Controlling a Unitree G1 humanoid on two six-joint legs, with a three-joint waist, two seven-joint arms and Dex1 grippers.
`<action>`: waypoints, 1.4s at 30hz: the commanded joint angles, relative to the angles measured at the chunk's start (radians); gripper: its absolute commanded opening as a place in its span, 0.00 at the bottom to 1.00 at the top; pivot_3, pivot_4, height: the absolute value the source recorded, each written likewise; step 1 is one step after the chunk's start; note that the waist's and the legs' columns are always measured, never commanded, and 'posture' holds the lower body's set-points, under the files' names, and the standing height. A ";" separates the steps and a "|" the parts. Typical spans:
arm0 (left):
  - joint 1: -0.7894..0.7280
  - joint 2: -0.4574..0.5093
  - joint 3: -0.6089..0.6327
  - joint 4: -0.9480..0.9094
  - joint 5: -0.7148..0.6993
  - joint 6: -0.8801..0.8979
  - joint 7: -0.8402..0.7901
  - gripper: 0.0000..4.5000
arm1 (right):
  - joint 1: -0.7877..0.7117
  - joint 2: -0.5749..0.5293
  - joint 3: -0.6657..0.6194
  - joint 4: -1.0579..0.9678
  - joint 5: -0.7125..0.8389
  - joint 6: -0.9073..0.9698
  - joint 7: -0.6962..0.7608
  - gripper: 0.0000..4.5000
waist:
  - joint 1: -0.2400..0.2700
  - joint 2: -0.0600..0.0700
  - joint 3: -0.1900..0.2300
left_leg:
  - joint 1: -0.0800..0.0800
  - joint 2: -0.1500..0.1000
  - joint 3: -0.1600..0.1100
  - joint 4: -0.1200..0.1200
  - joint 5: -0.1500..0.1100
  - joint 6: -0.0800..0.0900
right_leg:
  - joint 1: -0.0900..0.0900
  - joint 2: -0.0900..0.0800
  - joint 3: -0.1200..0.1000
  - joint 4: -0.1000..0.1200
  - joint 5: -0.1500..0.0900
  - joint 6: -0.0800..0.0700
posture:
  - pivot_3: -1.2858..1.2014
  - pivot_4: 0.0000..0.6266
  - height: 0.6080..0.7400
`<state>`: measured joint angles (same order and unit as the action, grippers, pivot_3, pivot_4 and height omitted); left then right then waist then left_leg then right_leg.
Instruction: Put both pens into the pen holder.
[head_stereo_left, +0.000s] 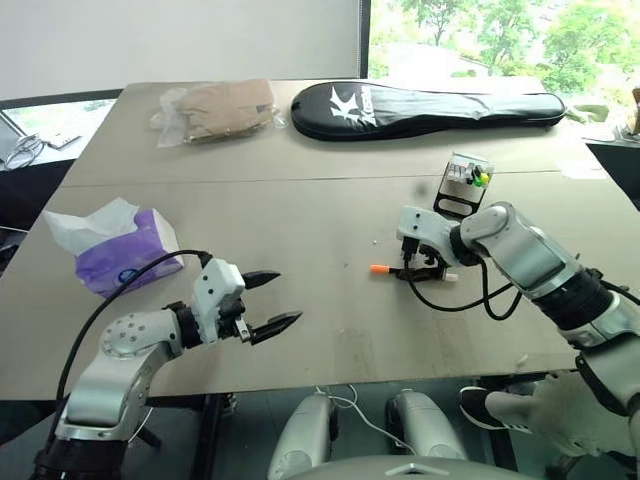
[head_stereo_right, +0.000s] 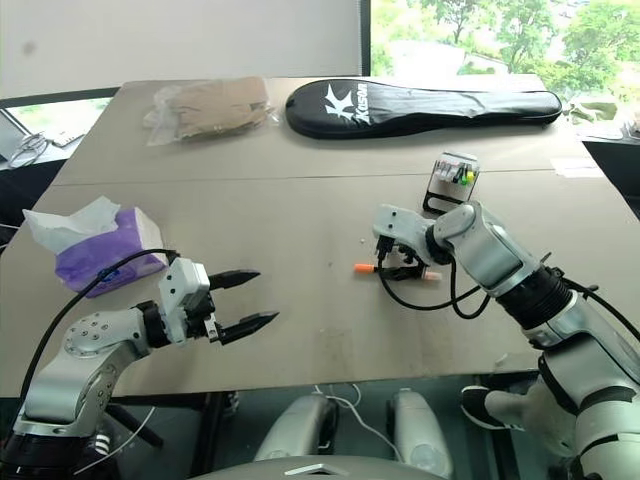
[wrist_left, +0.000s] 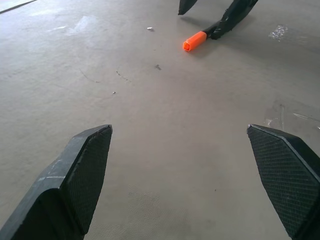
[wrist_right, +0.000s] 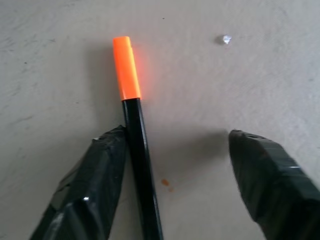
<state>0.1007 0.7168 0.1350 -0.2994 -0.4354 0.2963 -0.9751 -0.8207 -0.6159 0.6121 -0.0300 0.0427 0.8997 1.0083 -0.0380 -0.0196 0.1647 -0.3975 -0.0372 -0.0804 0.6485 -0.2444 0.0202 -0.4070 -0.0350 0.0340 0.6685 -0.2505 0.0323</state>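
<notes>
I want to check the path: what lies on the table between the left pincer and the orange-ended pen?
Only bare table with a few tiny specks, as the left wrist view shows between the left pincer and the orange-ended pen.

You face a wide tan bench (head_stereo_left: 300, 200) with a seam across it. Behind it stands a pale wall (head_stereo_left: 180, 40), and a window (head_stereo_left: 500, 35) at the far right shows sunlit green trees.

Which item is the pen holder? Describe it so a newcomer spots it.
On the long tan table, look toward the right side, just short of the black racket bag. The pen holder is the small black wire-frame box standing there behind the right gripper; nothing else nearby has colourful marker caps poking from a pale top.
</notes>
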 joint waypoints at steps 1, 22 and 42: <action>0.005 -0.005 0.005 -0.033 -0.002 -0.018 0.009 1.00 | 0.023 0.025 0.051 -0.005 -0.008 0.047 0.014 0.38 | -0.004 0.000 0.000 | 0.000 0.000 0.000 0.000 0.000 0.000 | 0.000 0.000 0.000 0.000 0.000 0.000 | 0.52 0.24 1.00; -0.121 -0.140 -0.076 -0.223 -0.132 0.122 0.163 1.00 | -0.015 0.305 -0.760 0.187 0.162 -0.771 -0.412 0.00 | 0.020 0.006 0.003 | -0.005 -0.001 0.002 -0.001 0.000 -0.001 | -0.004 0.000 0.001 0.000 0.001 0.000 | 0.52 0.24 1.00; -0.110 -0.168 -0.101 -0.157 -0.084 0.043 0.145 1.00 | -0.066 0.299 -0.730 0.794 0.055 -1.519 -0.472 0.00 | -0.003 0.007 0.003 | -0.002 0.001 0.008 -0.003 0.002 -0.002 | -0.004 0.003 0.006 0.001 0.001 0.000 | 0.52 0.24 1.00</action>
<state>-0.0194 0.5487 0.0217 -0.4221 -0.5144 0.3609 -0.8317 -0.8535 -0.3102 -0.1066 0.7529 0.0908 -0.5513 0.5423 -0.0406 -0.0129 0.1679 -0.3999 -0.0360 -0.0723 0.6454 -0.2428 0.0178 -0.4113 -0.0315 0.0404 0.6699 -0.2498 0.0322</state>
